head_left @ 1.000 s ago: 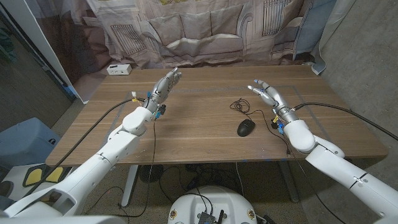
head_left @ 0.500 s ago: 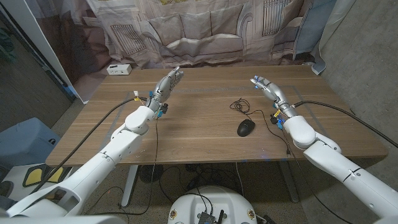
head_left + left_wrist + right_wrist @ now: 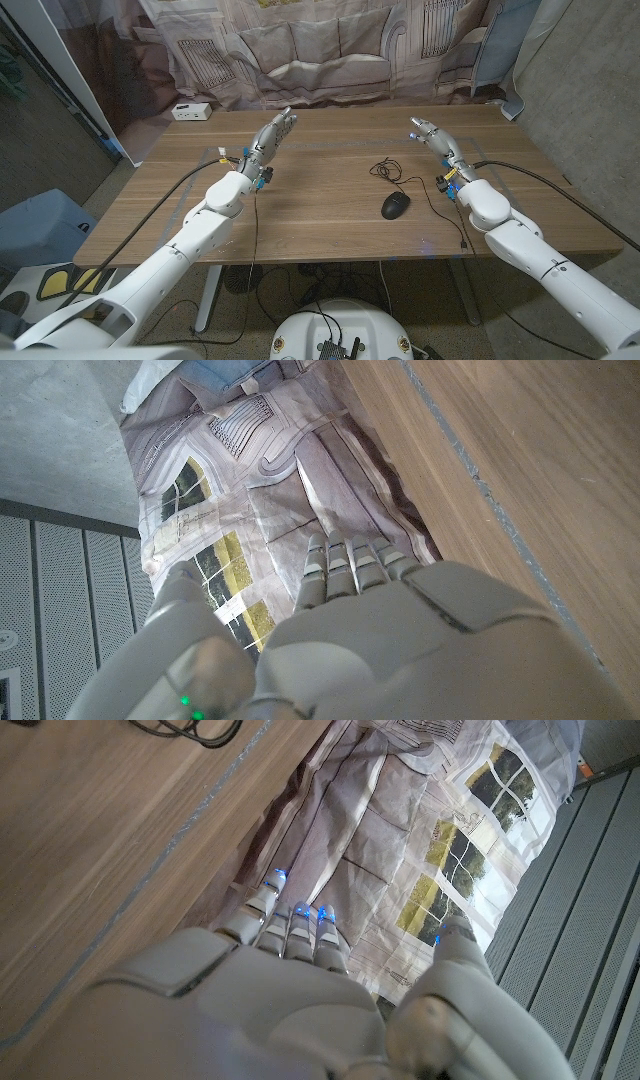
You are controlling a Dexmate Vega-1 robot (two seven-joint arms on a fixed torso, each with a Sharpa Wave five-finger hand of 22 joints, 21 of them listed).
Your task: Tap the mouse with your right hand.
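A black mouse (image 3: 395, 205) lies on the wooden table (image 3: 330, 190), right of the middle, with its thin black cable (image 3: 388, 172) looping toward the back. My right hand (image 3: 435, 140) is raised above the table behind and to the right of the mouse, fingers stretched out and holding nothing. My left hand (image 3: 271, 135) is lifted over the left half of the table, fingers straight and empty. The palms of the hands show in the left wrist view (image 3: 370, 630) and the right wrist view (image 3: 270, 990); a loop of cable (image 3: 185, 730) shows in the right wrist view.
A small white box (image 3: 190, 111) sits at the table's back left corner. A printed curtain (image 3: 330, 50) hangs behind the table. Black cables (image 3: 520, 172) run along both arms.
My right hand has drawn back and to the right, away from the mouse, turning more edge-on. The left hand has barely moved. The mouse has not moved.
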